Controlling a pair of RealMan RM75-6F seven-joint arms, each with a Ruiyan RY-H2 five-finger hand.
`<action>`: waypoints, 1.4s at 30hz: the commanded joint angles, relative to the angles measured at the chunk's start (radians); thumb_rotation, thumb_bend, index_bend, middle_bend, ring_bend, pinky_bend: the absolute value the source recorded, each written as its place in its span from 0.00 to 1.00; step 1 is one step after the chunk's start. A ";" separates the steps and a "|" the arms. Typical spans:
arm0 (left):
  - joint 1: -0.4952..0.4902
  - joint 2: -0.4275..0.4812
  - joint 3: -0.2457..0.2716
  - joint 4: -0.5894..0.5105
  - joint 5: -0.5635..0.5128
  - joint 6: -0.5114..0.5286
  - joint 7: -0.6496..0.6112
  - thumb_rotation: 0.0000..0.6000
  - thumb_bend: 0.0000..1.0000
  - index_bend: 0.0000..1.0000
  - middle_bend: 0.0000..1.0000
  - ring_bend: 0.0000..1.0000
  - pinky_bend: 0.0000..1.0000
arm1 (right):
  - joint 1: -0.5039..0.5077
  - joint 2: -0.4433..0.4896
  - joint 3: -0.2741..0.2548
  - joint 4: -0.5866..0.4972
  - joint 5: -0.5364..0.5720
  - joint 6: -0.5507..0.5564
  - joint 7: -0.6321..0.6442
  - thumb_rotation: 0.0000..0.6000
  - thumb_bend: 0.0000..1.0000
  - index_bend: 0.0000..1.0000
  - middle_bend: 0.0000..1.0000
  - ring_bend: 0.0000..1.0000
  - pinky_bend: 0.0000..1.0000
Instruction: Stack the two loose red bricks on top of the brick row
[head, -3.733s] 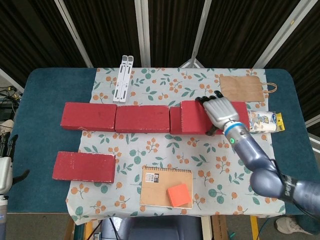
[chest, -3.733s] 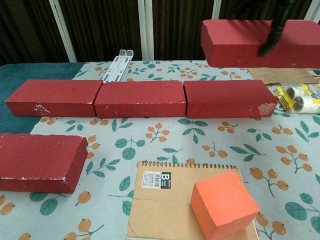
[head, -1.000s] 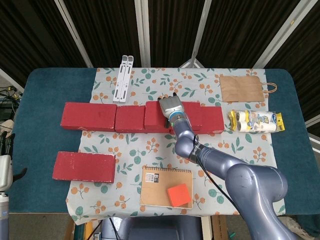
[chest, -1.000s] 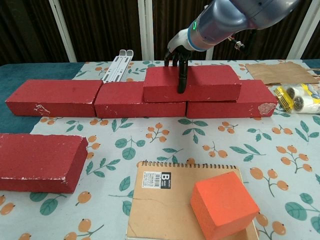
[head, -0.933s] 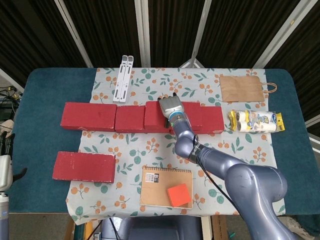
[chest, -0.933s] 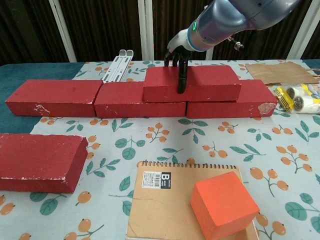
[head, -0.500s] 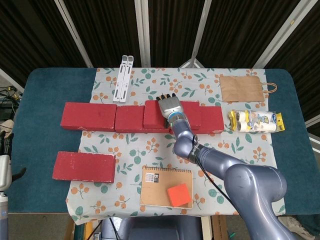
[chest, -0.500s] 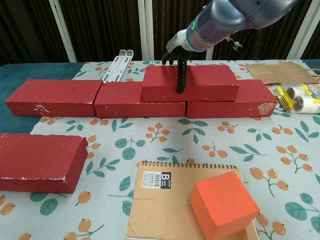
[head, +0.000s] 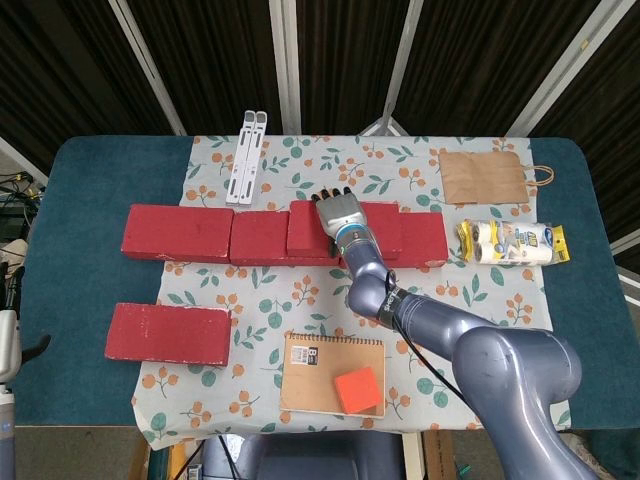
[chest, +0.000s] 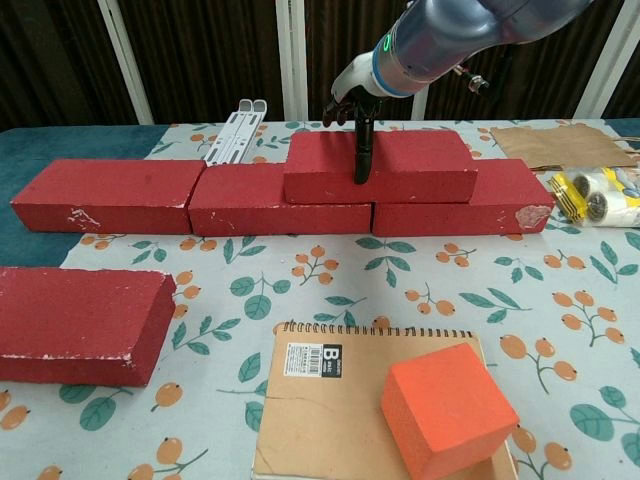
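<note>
Three red bricks form the row across the floral cloth. A fourth red brick lies on top, straddling the joint between the middle and right bricks. My right hand holds this top brick: the thumb runs down its front face and the fingers reach over its far edge. The other loose red brick lies flat at the front left. Only a sliver of my left hand shows at the head view's left edge, thumb sticking out, holding nothing.
A brown notebook with an orange cube on it lies at the front centre. A white folding stand sits behind the row; a paper bag and a packet of rolls sit near its right end.
The brick that my right hand carried above the row's right end now rests on the row. Over the last second it slid slightly left, and the hand stays on it.
</note>
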 joint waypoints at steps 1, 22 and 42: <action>0.000 0.001 -0.001 0.000 -0.001 0.000 -0.003 1.00 0.00 0.07 0.00 0.00 0.07 | 0.007 0.051 0.001 -0.066 -0.011 0.014 0.008 1.00 0.04 0.00 0.01 0.00 0.00; -0.033 0.007 0.078 0.048 0.198 -0.050 -0.195 1.00 0.00 0.00 0.00 0.00 0.07 | -0.848 0.752 0.094 -0.638 -1.104 0.381 0.887 1.00 0.04 0.00 0.00 0.00 0.00; -0.131 0.050 0.117 -0.037 0.168 -0.291 -0.219 1.00 0.00 0.00 0.00 0.00 0.05 | -1.407 0.615 -0.048 -0.570 -1.619 0.918 1.157 1.00 0.04 0.00 0.00 0.00 0.00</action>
